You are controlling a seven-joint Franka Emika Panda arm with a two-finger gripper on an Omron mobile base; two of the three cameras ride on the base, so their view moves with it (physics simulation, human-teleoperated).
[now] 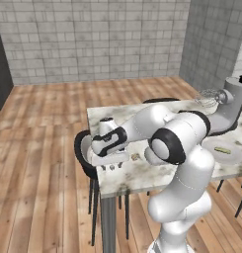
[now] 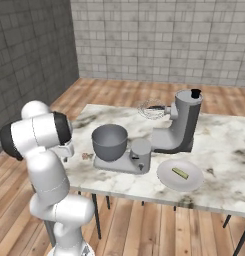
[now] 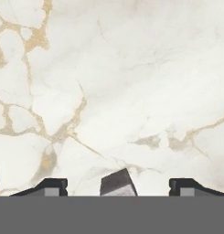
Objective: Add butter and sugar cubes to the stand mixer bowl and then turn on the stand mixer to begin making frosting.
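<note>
Arm bent low; end effector (image 1: 111, 167) pointing down at table (image 1: 142, 178).

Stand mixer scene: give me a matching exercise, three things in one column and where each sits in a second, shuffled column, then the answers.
Things:
1. butter
2. stand mixer bowl
3. sugar cubes

Places:
A. on the bare marble table, left of the mixer base in the right base view
B. on the white plate
C. on the stand mixer base, under the raised whisk

Pairs: 1-B, 2-C, 3-A
</note>
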